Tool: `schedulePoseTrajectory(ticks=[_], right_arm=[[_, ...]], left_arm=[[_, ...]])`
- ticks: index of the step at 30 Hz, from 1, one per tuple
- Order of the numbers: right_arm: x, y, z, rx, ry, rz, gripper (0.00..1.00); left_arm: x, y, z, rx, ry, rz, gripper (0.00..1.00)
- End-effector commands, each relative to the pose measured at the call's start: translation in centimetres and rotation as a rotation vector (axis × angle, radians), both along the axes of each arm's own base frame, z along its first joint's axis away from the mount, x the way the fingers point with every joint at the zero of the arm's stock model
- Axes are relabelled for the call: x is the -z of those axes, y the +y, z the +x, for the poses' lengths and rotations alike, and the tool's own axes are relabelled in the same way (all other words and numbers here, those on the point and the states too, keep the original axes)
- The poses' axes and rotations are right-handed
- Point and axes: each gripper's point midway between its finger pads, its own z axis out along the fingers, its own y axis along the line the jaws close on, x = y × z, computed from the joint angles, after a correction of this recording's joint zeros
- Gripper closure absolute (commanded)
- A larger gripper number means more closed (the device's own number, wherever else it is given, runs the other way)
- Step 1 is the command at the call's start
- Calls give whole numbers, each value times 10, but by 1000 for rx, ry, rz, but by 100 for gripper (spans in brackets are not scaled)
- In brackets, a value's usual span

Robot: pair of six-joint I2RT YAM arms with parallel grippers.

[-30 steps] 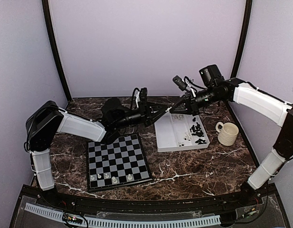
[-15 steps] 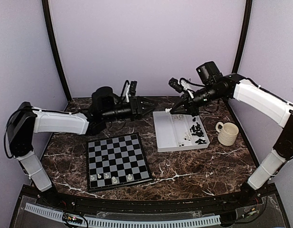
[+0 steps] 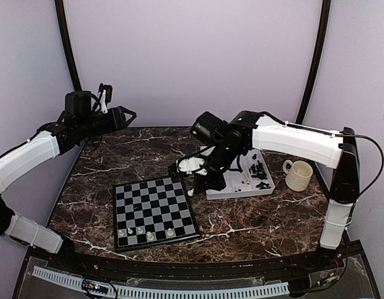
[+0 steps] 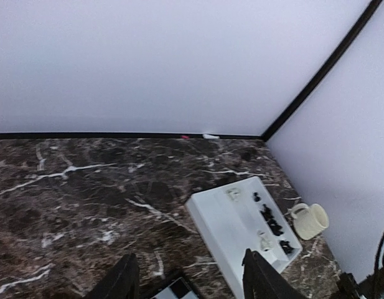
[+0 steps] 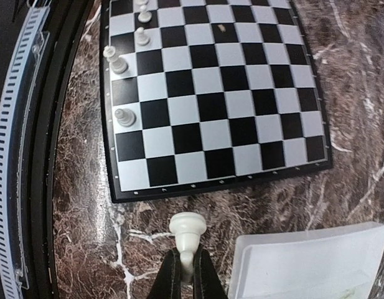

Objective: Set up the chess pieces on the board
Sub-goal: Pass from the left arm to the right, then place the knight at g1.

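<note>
The board (image 3: pixel 155 210) lies at the near left, with several white chess pieces (image 3: pixel 140 230) standing along its near row. My right gripper (image 5: pixel 187 265) is shut on the stem of a white piece (image 5: pixel 187 229), which hangs over the marble between the board (image 5: pixel 210 93) and the tray corner (image 5: pixel 304 261). In the top view this gripper (image 3: pixel 192 187) hovers by the board's far right corner. My left gripper (image 3: pixel 126 115) is raised at the back left, open and empty; its fingers (image 4: pixel 124 281) frame marble and a corner of the board. Black pieces (image 4: pixel 269 215) lie in the tray.
A white two-compartment tray (image 3: pixel 224 167) holding loose pieces sits right of the board. A cream ribbed mug (image 3: pixel 299 175) stands beside it on the right. Purple walls enclose the back and sides. A ribbed cable track (image 5: pixel 17 156) runs along the near table edge.
The left arm swung from the tray area to the back left, rising and opening its jaws. The right arm came down and left from above the tray to the board's corner, carrying the white piece.
</note>
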Motion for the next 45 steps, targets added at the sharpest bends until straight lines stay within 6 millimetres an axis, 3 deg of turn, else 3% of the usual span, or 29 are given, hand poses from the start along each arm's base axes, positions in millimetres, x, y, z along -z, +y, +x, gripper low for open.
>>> schedulePoseTrajectory(ticks=[1, 6, 14, 29, 45], right_arm=[[26, 7, -19, -88, -42, -163, 100], [55, 25, -40, -145, -52, -237, 100], [86, 37, -61, -187, -87, -324, 100], [105, 56, -65, -183, -82, -339, 100], [123, 52, -71, -196, -57, -385, 99]], left_arm=[[15, 53, -6, -134, -18, 119, 40], [25, 60, -9, -145, -8, 112, 40], [18, 55, -14, -116, -15, 74, 40], [12, 57, -18, -122, -26, 65, 40], [11, 58, -18, -125, -28, 64, 39]])
